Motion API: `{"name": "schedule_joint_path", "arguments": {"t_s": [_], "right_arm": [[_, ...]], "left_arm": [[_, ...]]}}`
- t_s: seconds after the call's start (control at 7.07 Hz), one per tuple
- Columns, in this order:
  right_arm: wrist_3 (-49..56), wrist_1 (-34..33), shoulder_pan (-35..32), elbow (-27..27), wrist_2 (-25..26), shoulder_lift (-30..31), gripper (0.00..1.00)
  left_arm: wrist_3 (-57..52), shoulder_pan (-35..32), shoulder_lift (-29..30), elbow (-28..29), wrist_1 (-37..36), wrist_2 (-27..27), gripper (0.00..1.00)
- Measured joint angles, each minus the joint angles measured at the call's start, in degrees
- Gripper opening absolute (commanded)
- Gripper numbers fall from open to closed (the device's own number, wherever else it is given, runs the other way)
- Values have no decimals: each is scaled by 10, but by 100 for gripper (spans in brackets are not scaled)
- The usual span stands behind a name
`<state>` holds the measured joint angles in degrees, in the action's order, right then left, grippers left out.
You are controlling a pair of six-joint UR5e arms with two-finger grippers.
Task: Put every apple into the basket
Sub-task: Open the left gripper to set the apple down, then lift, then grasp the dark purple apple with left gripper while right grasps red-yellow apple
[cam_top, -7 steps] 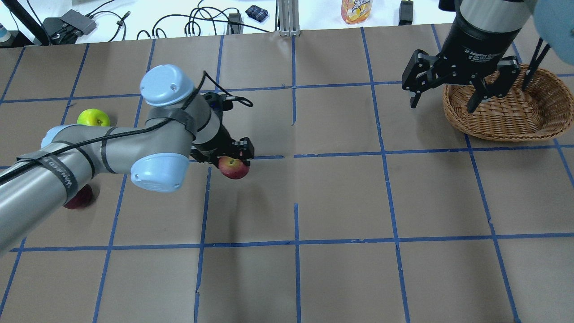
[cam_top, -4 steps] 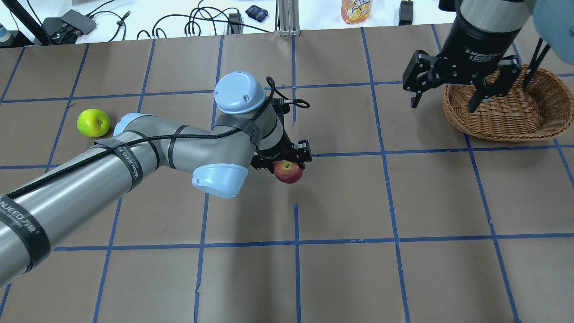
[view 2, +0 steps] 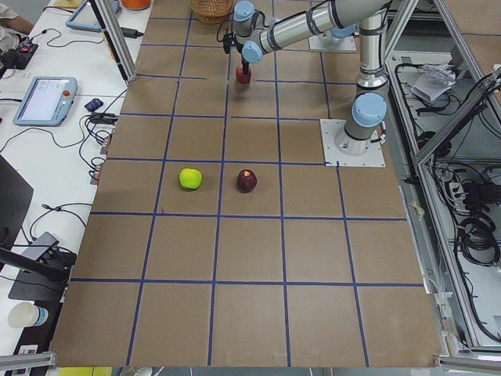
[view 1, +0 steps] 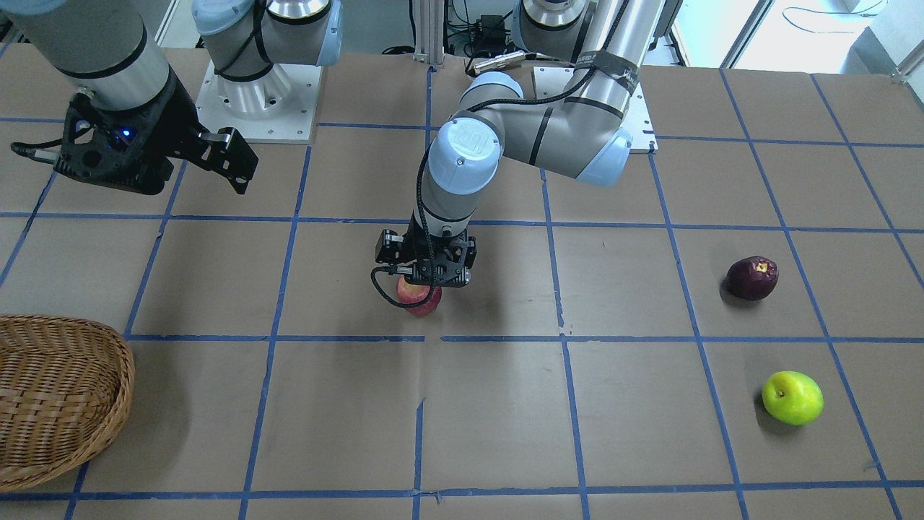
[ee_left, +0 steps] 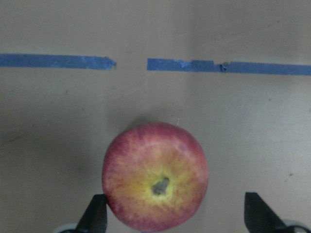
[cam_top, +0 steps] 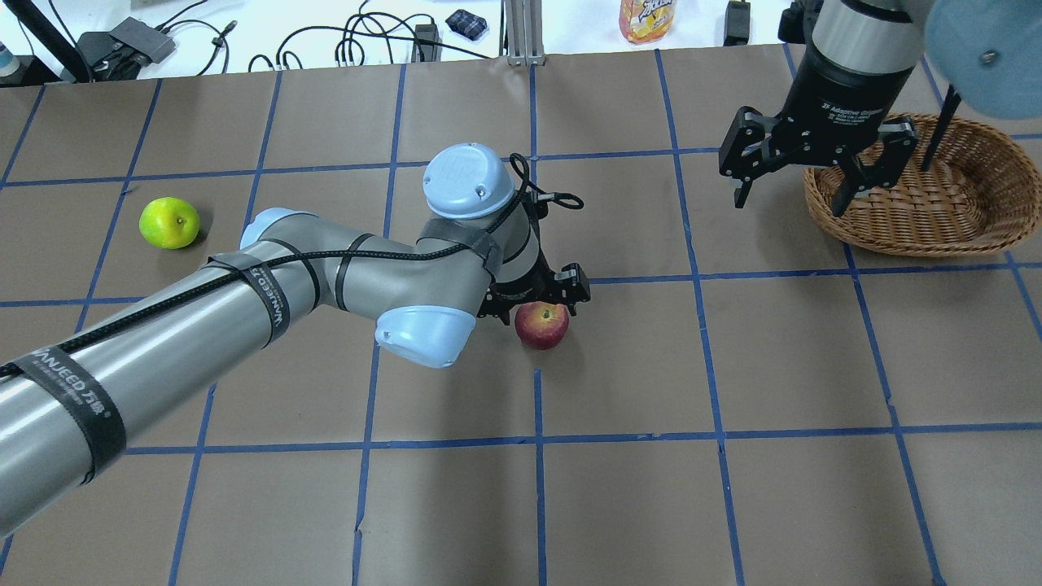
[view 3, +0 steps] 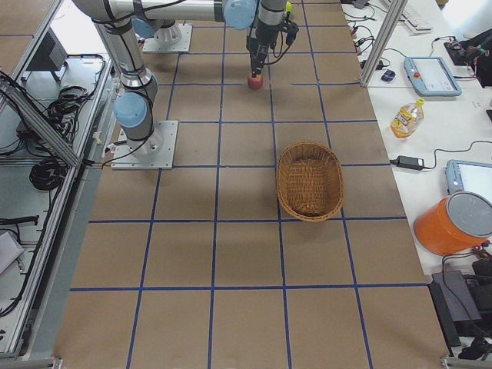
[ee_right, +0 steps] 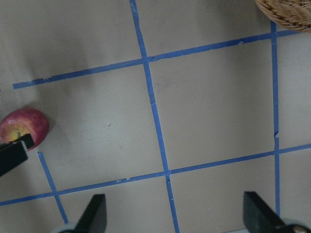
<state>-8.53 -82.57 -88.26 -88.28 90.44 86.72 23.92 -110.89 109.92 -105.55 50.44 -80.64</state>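
Left gripper [cam_top: 534, 298] and red apple [cam_top: 542, 325] shift rightward to mid-table since earlier frame | jaws spread, apple loose between them on table [cam_top: 733, 488] | right gripper [cam_top: 794, 195] spread, beside basket [cam_top: 961, 220] | none of three in; green apple [cam_top: 168, 222], maroon apple [view 1: 752, 278] wait far left

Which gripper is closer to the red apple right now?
Left. The left gripper is right over the red apple, open, with a finger on either side of it. The right gripper hangs open far off, on the wicker basket's side of the table.
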Motion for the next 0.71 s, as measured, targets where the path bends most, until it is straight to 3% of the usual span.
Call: {"name": "schedule_joint_path", "arguments": {"t_s": [0.14,0.42,0.71], "right_arm": [[0,-3,0,-9,1,-6,100],[-7,-30,-4,-33,-2,-10,100],[-64,-141,-44,-83,-3,-17,100]], "left_arm": [[-18,23,-14,17,24,-32,100],[-153,106,-56,45,113,-107,100],[-320,229,-102,48,173,-144,100]]}}
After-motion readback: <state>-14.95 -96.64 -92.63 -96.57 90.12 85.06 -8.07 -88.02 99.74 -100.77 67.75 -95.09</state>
